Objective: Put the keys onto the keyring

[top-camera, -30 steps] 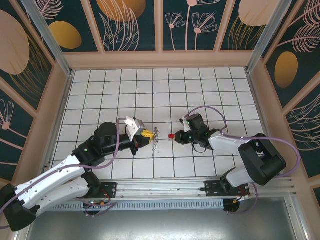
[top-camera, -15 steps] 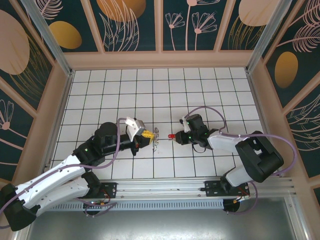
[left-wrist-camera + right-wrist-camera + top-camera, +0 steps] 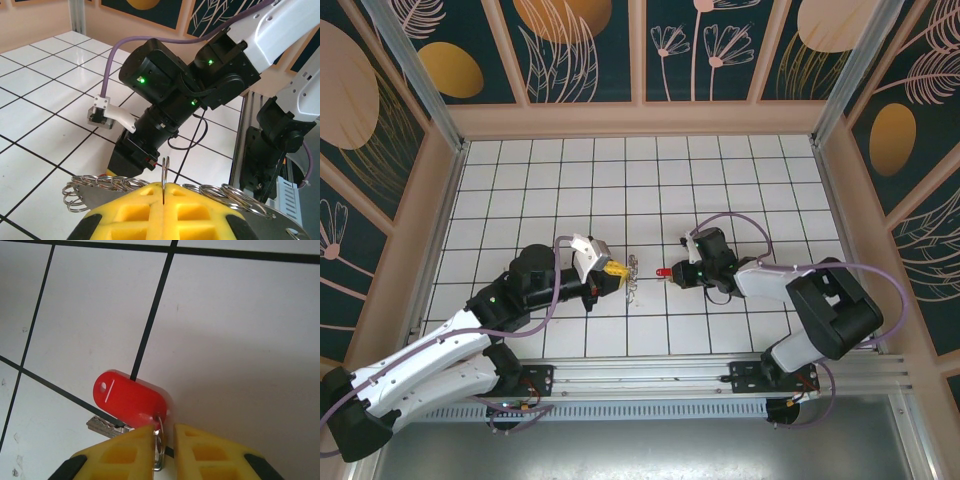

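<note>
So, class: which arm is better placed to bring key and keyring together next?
Right, probably. The right jaws are closing on the red key's ring, facing the keyring clamped in the left jaws, ready to carry it across.

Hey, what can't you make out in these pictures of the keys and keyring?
Top view: the keyring and any keys on it are too small to tell apart.
Left wrist view: the left pincer covers its grip on the keyring.
Right wrist view: the silver key lies mostly under the red key and right pincer.
</note>
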`<act>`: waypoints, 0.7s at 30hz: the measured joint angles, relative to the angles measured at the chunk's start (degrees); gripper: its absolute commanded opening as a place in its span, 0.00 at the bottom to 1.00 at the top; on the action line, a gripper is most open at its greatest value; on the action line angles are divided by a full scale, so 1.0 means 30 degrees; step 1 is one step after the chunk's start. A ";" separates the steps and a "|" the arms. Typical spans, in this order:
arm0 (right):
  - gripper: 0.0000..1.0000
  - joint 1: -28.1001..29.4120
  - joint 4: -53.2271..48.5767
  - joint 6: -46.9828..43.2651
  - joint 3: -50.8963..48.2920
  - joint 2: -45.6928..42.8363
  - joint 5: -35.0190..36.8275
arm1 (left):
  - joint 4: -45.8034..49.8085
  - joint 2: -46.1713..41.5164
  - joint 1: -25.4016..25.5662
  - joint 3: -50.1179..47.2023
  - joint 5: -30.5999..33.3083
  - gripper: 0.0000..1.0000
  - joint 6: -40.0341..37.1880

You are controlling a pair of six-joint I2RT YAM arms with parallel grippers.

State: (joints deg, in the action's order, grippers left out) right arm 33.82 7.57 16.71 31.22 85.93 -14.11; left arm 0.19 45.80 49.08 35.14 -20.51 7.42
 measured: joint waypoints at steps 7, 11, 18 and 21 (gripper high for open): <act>0.13 -0.0036 0.0080 -0.0007 0.0000 0.0131 -0.0328 | 0.0000 0.0000 0.0000 0.0000 0.0000 0.00 0.0051; 0.09 -0.0073 0.0226 0.0058 0.0000 0.0131 -0.0342 | 0.0000 0.0000 0.0000 0.0000 -0.0007 0.00 0.0080; 0.00 -0.0175 0.0342 0.0000 0.0000 0.0131 -0.0350 | 0.0000 0.0000 0.0000 0.0000 -0.0007 0.00 0.0124; 0.00 -0.0175 0.0379 -0.0102 0.0000 0.0095 -0.0357 | 0.0000 0.0000 0.0000 0.0000 -0.0007 0.00 0.0131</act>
State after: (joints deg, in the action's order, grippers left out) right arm 33.30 8.71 16.40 31.22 86.21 -15.18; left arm 0.19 45.80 49.08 35.14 -20.53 7.81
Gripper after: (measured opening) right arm 0.062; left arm 0.047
